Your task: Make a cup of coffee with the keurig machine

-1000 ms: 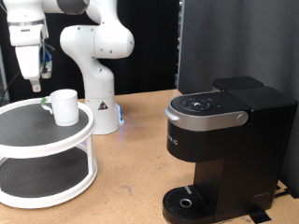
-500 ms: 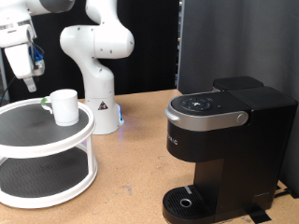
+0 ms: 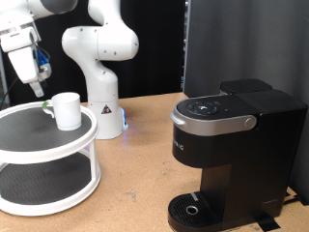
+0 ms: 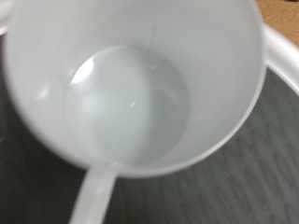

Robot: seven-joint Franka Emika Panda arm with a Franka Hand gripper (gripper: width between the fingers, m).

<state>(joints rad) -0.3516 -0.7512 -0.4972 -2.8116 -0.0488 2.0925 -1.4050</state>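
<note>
The white cup (image 3: 66, 110) stands upright on the top shelf of a white two-tier round stand (image 3: 29, 145) at the exterior view's left. Its handle points toward the exterior view's left. My gripper (image 3: 38, 87) hangs just above and to the left of the cup, not touching it. The wrist view looks straight down into the empty cup (image 4: 131, 89), with its handle (image 4: 89, 196) at the edge; no fingers show there. The black keurig machine (image 3: 232, 145) stands at the exterior view's right, lid shut, with nothing on its round drip tray (image 3: 193, 208).
The robot's white base (image 3: 101, 97) stands behind the stand. A dark panel (image 3: 241, 43) rises behind the keurig machine. The wooden tabletop (image 3: 140, 184) lies between the stand and the machine.
The gripper has shifted a little to the exterior view's left and down. The cup and the machine have not moved.
</note>
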